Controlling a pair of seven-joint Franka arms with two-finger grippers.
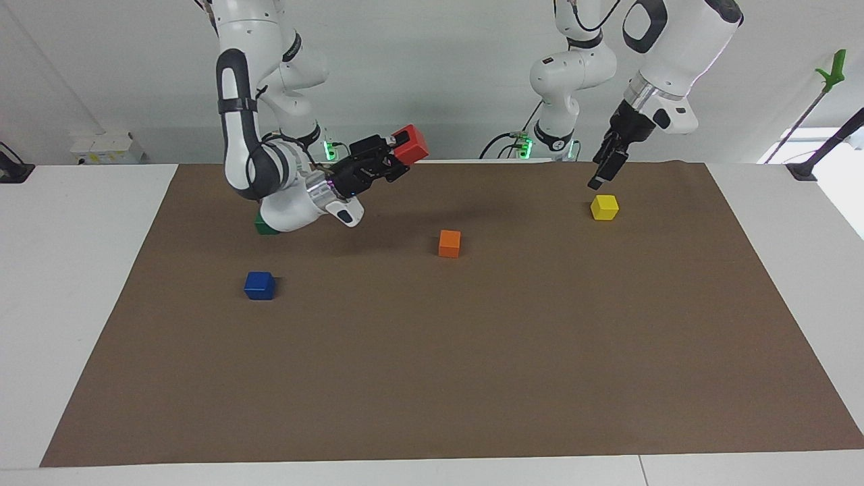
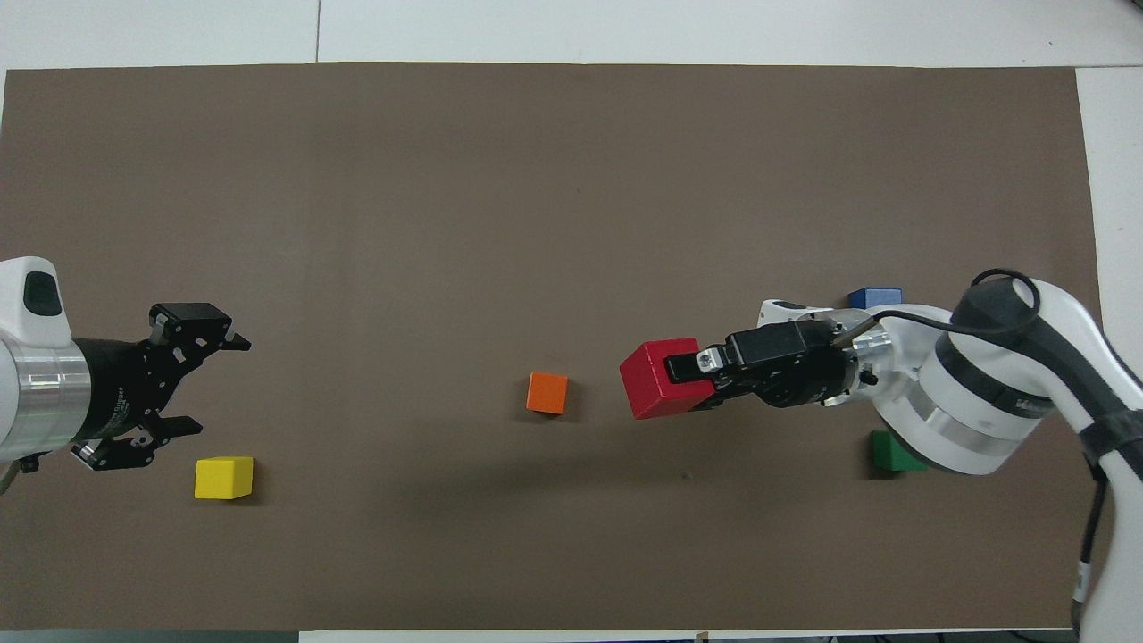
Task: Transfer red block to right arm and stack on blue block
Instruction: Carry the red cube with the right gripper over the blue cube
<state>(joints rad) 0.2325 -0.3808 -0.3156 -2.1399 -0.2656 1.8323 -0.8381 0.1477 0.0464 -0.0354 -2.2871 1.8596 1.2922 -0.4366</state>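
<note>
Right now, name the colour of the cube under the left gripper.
Yellow cube; left gripper hangs above it. Clearest in the facing view.

Five blocks (image 2: 546, 393), two arms (image 1: 243, 115)

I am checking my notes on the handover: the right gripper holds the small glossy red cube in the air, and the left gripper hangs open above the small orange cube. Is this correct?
Not quite. The open left gripper hangs above the small glossy yellow cube, not the orange cube, as the facing view shows. The rest stands: the right gripper holds the small glossy red cube in the air.
</note>
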